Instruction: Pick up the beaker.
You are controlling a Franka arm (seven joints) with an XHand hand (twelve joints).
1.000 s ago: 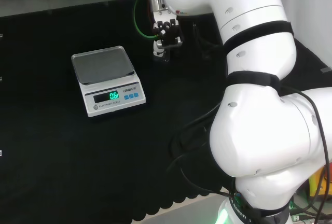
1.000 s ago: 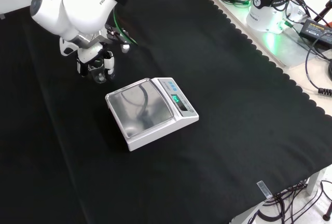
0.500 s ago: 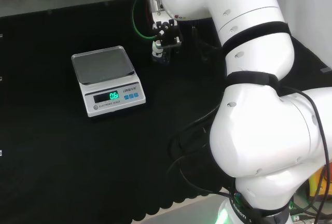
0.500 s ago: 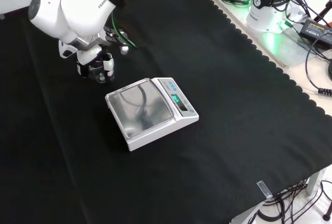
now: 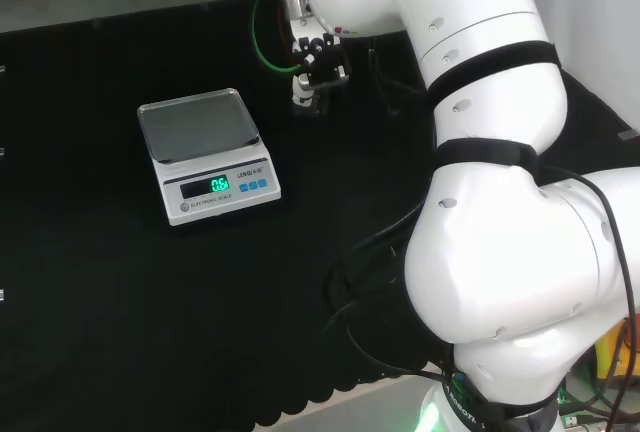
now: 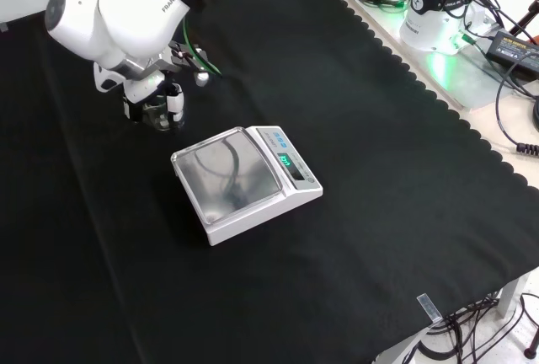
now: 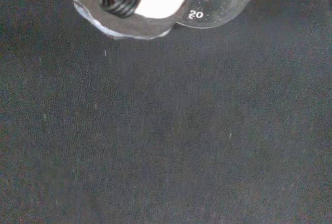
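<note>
A small clear glass beaker (image 6: 157,114) with white graduation marks (image 7: 215,3) sits between the fingers of the black and white hand (image 6: 150,97). The fingers are curled round its sides. In the head view the hand (image 5: 317,55) is at the far side of the cloth, right of the scale, with the beaker (image 5: 306,96) under it. The wrist view shows the beaker's lower wall beside a black and white part of the hand (image 7: 129,3), with bare black cloth behind. I cannot tell whether the beaker's base touches the cloth.
A white scale (image 6: 246,184) with a steel pan and a lit green display stands just in front of the hand in the front view, and left of it in the head view (image 5: 207,154). Cables and the arm's base (image 6: 438,10) lie past the cloth's scalloped edge.
The hand with the beaker in it has shifted a little upward in both the head and front views. The scale has not moved.
</note>
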